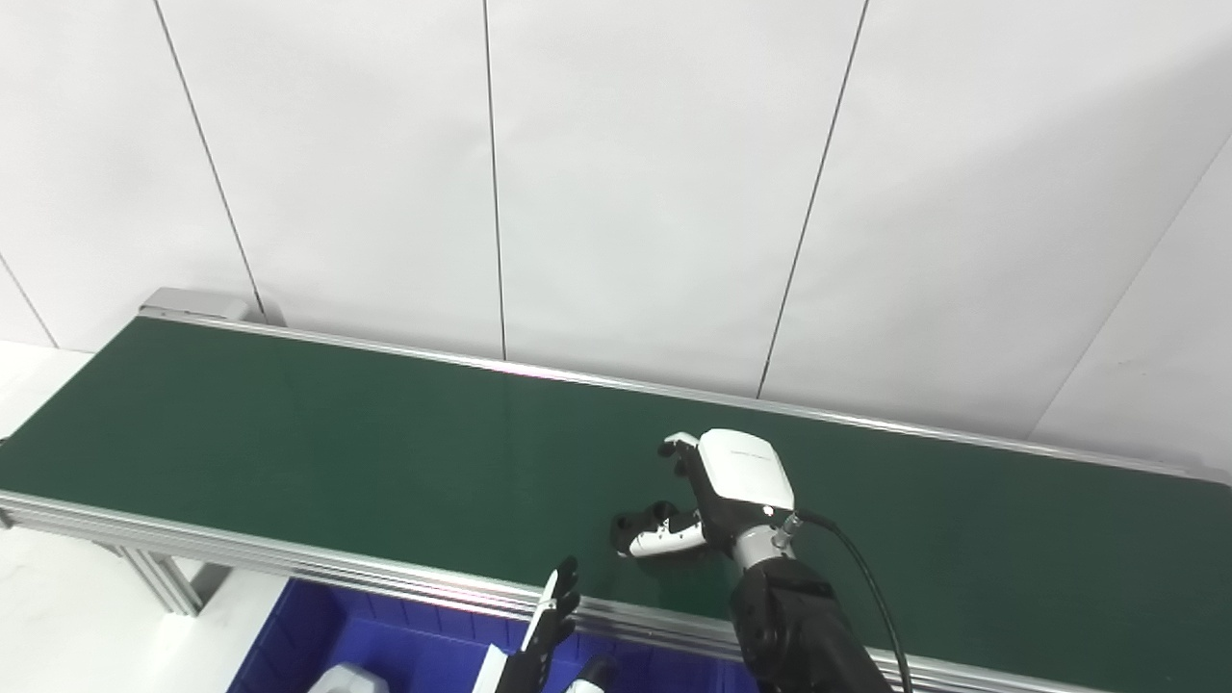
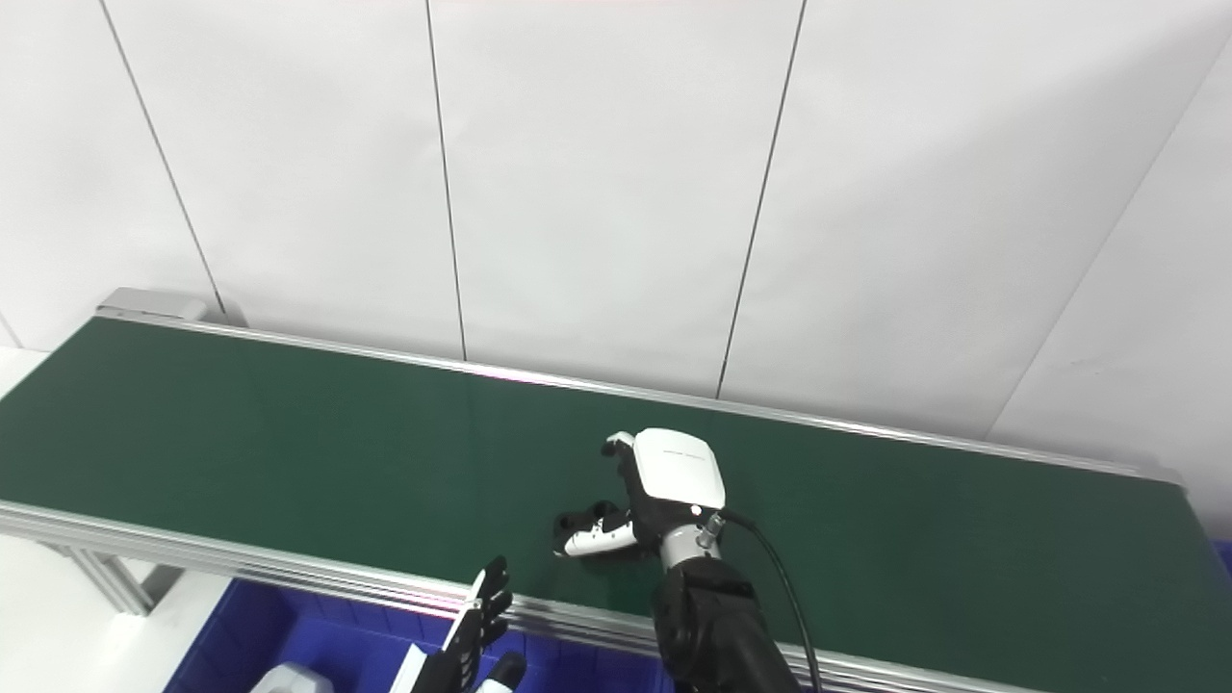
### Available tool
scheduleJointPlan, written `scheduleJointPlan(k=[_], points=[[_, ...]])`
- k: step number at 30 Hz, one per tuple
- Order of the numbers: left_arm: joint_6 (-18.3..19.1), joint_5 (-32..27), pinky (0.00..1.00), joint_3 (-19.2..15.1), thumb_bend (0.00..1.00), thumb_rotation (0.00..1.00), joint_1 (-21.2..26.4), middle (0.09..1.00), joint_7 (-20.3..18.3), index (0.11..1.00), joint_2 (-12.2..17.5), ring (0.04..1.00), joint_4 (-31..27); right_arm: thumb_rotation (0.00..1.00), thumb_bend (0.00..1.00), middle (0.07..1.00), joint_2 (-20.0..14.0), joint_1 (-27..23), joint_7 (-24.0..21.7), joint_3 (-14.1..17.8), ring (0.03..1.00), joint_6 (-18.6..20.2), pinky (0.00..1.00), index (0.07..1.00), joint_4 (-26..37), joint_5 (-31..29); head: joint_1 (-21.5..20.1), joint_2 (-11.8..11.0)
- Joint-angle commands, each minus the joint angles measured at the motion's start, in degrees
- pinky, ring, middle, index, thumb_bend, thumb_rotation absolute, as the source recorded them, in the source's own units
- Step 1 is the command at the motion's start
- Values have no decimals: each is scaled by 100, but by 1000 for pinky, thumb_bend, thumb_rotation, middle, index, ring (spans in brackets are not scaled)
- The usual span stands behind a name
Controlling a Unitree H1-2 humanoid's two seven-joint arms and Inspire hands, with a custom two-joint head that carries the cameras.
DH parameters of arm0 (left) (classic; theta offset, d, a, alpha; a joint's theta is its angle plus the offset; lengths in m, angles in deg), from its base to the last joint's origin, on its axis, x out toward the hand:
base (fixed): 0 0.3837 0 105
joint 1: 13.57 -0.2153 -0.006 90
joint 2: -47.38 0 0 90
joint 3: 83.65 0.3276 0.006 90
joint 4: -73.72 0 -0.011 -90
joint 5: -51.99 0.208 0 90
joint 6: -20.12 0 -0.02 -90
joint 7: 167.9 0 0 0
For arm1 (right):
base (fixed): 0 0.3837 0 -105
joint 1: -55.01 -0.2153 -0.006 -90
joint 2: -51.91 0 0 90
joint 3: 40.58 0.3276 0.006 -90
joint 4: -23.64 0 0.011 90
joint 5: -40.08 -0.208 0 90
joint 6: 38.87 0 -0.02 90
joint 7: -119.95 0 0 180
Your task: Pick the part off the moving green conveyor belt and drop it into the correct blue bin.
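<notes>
A long dark green belt (image 1: 337,452) runs left to right before a white panelled wall (image 1: 654,173), edged with silver rails (image 1: 289,556); a black part shows on its surface by my right thumb. My right hand (image 1: 717,491), white-backed with black fingers (image 1: 674,450), is over the belt near its front edge; thumb (image 1: 654,534) spread to the left, fingers curled downward; it holds nothing I can make out, though the palm side is hidden. My left hand (image 1: 544,626) is low, fingers straight and apart, empty, just in front of the near rail. Below sits a blue bin (image 1: 289,635); inside it lies a pale grey-white object (image 1: 346,681), mostly cut off by the bottom edge.
</notes>
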Motion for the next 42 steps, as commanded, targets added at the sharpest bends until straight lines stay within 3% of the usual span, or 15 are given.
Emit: scheduleJointPlan(k=[1,2,4,6,10,11,13,16,19,26,31,35,39,42], points=[[16,-20,951,335,515,909,-67,1000,0,1000,-488,965,-263,282,857,367,8,-247,63,-35,257,94,189,633,-43,-29,-4,49],[46,-22,952,340,518,909,-78,1000,-9,1000,-479,965,-299,235,806,362,-20,-245,95,-59,255,51,187,606,-101,-34,-8,64],[114,-49,960,349,520,917,-96,1000,-30,1000,-467,969,-369,155,565,340,-59,-242,170,-96,239,-10,174,508,-186,-45,-12,87],[144,-110,966,350,512,913,-105,1000,-45,1000,-460,968,-407,137,523,320,-102,-236,180,-128,225,-10,165,486,-245,-64,-15,104],[193,-144,969,360,524,922,-126,1000,-71,1000,-433,969,-452,127,512,301,-242,-253,-227,-300,205,289,145,489,-250,37,-45,162],[201,-162,972,359,526,922,-129,1000,-78,1000,-430,970,-462,65,519,383,-257,-261,-315,-328,220,356,155,488,-229,51,-50,172],[201,-165,975,353,525,921,-134,1000,-76,1000,-433,967,-468,13,525,452,-306,-312,-638,-435,241,570,169,485,-212,153,-69,189],[223,-155,990,355,531,932,-140,1000,-89,1000,-431,975,-458,1,527,469,-423,-420,-1456,-605,246,915,161,487,-160,383,-79,204],[225,-114,979,360,531,941,-142,1000,-71,1000,-443,968,-451,0,527,470,-489,-418,-1855,-524,198,956,119,491,-47,555,-94,219],[248,-119,995,365,534,964,-137,1000,-70,1000,-451,973,-444,0,527,475,-598,-398,-2251,-361,284,954,182,493,182,702,-137,229],[196,-165,1000,346,538,969,-107,1000,-66,1000,-455,977,-400,0,523,447,-642,-366,-2161,-321,310,904,204,509,411,569,-224,223],[245,-229,1000,314,559,973,-81,1000,-84,1000,-444,981,-430,0,521,431,-738,-348,-2166,-349,358,819,254,523,992,464,-358,265],[220,-296,1000,267,578,974,-55,1000,-78,1000,-419,976,-450,2,518,428,-854,-294,-2345,-361,340,827,244,538,1753,480,-521,324],[278,-407,1000,220,601,965,-52,1000,-112,1000,-387,982,-528,0,526,469,-945,-181,-2466,-305,287,829,206,496,2354,483,-698,410]])
